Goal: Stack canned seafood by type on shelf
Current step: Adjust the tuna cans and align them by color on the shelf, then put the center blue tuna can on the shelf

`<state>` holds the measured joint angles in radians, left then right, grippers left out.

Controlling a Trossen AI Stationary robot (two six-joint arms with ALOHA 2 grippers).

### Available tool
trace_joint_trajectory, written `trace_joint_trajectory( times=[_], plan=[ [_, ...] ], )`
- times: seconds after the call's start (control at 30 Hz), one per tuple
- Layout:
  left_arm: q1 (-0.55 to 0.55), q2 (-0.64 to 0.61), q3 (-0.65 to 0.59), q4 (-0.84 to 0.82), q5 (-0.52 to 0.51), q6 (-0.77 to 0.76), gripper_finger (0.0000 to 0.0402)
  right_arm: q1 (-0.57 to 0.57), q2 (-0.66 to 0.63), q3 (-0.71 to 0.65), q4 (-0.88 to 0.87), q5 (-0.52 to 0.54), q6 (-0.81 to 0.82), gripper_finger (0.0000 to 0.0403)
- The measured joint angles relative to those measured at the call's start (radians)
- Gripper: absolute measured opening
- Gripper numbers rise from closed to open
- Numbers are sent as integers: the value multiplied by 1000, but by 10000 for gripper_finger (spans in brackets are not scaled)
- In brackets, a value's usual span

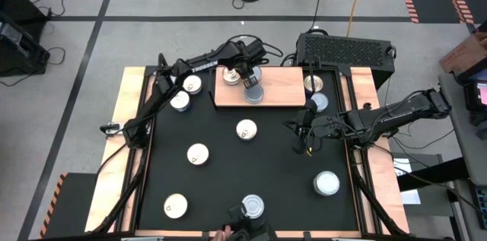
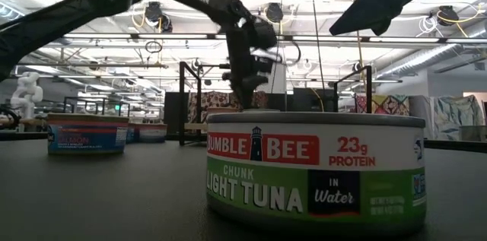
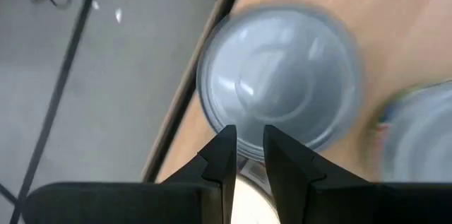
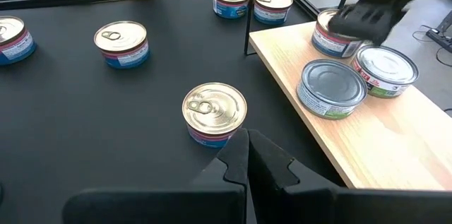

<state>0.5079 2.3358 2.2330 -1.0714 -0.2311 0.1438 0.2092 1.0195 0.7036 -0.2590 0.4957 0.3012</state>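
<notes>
Silver-topped tin (image 1: 254, 93) on the shelf (image 1: 285, 89), just beside left claw (image 1: 248, 82).

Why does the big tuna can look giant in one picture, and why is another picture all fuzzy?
Low view: the tuna can sits right by the lens, so it looms. Left wrist view: the silver tin under the left gripper is blurred, too close to focus. High view: everything sharp.

Thirteen small round tins (image 1: 198, 153) in all: three on the single wooden board (image 1: 285, 89) beneath the left gripper (image 1: 248, 81), three just left of the board, two beside the right gripper (image 1: 295, 128), five across the black table (image 1: 228, 172); two robot arms (image 1: 205, 65), one black ribbed box (image 1: 346, 45).
</notes>
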Motion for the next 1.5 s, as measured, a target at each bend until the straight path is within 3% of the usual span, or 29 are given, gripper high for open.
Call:
trace_joint_trajectory(
  times=[0.23,0.5,0.73,0.87,1.0,1.17,1.37,1.5],
  plan=[
    [-33,-54,3,30,6,29,77,0,0,0,0,0,0,0],
    [-81,-121,5,-33,111,45,77,2,0,0,-4,-5,6,0],
    [-151,-277,-9,-199,111,18,77,7,0,0,-3,-32,27,0],
    [-213,-415,-104,-208,127,-26,77,21,0,0,1,-56,59,0],
    [-286,-578,-308,-153,126,-91,77,46,0,0,9,-110,92,0],
    [-406,-838,-706,89,125,-194,77,92,17,0,51,-108,131,0],
    [-558,-1119,-1231,642,103,-252,77,122,97,0,230,-110,121,0],
    [-644,-1238,-1552,1068,101,-235,77,121,159,0,335,-110,116,0]
  ],
)
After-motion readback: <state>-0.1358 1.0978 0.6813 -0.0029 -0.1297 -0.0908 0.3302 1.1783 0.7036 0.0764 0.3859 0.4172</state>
